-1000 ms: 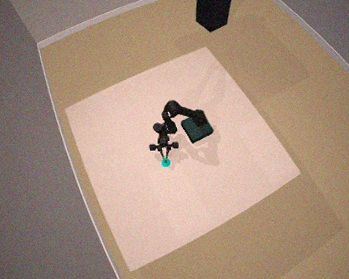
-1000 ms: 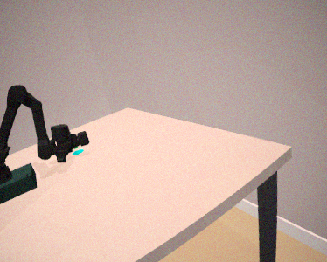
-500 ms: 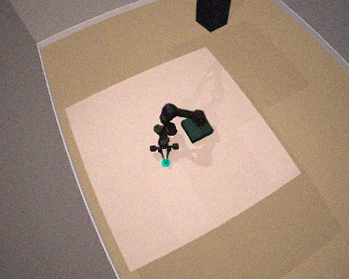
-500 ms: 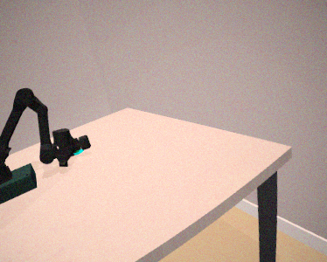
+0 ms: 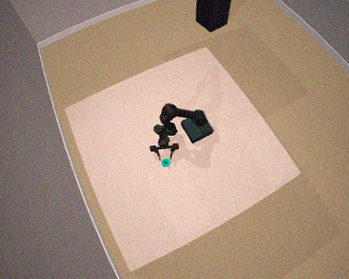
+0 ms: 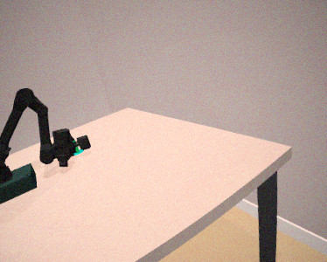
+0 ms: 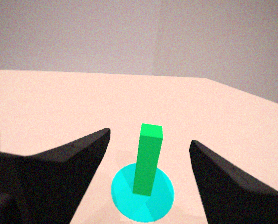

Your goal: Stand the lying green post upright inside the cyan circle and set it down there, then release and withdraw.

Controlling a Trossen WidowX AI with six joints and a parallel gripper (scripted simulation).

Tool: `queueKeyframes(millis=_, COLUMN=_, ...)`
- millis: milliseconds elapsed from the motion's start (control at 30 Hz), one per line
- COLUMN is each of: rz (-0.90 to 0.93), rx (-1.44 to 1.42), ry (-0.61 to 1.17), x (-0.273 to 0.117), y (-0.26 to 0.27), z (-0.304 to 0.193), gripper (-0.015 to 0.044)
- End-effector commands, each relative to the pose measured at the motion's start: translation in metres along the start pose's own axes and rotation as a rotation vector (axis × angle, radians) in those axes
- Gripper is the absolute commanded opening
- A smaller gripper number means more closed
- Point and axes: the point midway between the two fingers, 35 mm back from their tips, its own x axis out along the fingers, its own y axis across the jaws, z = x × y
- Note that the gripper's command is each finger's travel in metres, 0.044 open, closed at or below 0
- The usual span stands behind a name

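The green post (image 7: 148,162) (image 6: 78,148) stands upright on the cyan circle (image 7: 122,192) (image 6: 79,153) (image 5: 162,163). In the wrist view its foot is within the circle, near the middle, with cyan showing around it. My gripper (image 7: 149,139) (image 5: 166,160) is open, with one finger on each side of the post and a gap on both sides; neither finger touches it. In the exterior view the gripper body hides part of the post and circle.
The pale table top (image 5: 216,197) (image 6: 175,175) (image 7: 50,100) surrounds the circle. The arm's dark green base (image 5: 197,130) (image 6: 22,181) stands behind the gripper. The table's far edges show in the wrist view.
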Motion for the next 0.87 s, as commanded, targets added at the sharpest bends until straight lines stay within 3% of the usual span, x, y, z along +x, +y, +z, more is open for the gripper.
queueKeyframes(millis=0, rz=-0.004, rx=0.003, ry=0.001, x=0.0, y=-0.001, z=0.0, gripper=0.04)
queueKeyframes(millis=833, rz=-0.009, rx=0.009, ry=0.005, x=-0.008, y=-0.004, z=0.09, gripper=0.04)
